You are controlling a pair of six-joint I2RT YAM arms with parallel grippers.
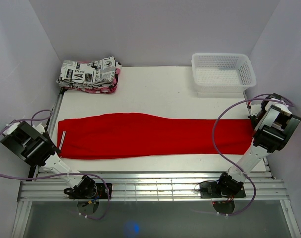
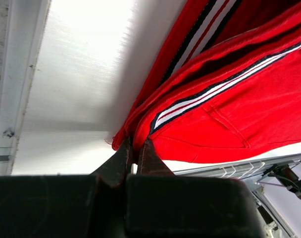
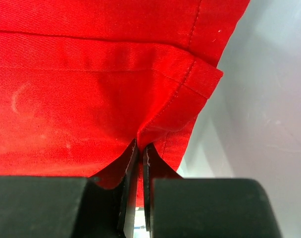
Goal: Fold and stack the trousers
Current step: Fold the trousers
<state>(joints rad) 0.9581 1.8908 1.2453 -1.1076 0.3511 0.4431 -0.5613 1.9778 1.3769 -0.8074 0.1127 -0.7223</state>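
The red trousers (image 1: 155, 135) lie stretched flat across the white table (image 1: 155, 94), reaching nearly from side to side. My left gripper (image 1: 56, 142) is at their left end. In the left wrist view the left gripper (image 2: 134, 146) is shut on the edge of the trousers (image 2: 229, 114), beside a white-and-navy striped trim (image 2: 200, 96). My right gripper (image 1: 253, 122) is at the right end. Seen from the right wrist, the right gripper (image 3: 141, 146) is shut on a pinch of the trousers (image 3: 91, 99) near the stitched hem corner (image 3: 205, 77).
A folded stack of newspaper-print garments (image 1: 90, 74) sits at the back left corner. A white mesh basket (image 1: 222, 72) stands at the back right. An aluminium rail frame (image 1: 150, 186) runs along the near edge by the arm bases. Grey walls close in both sides.
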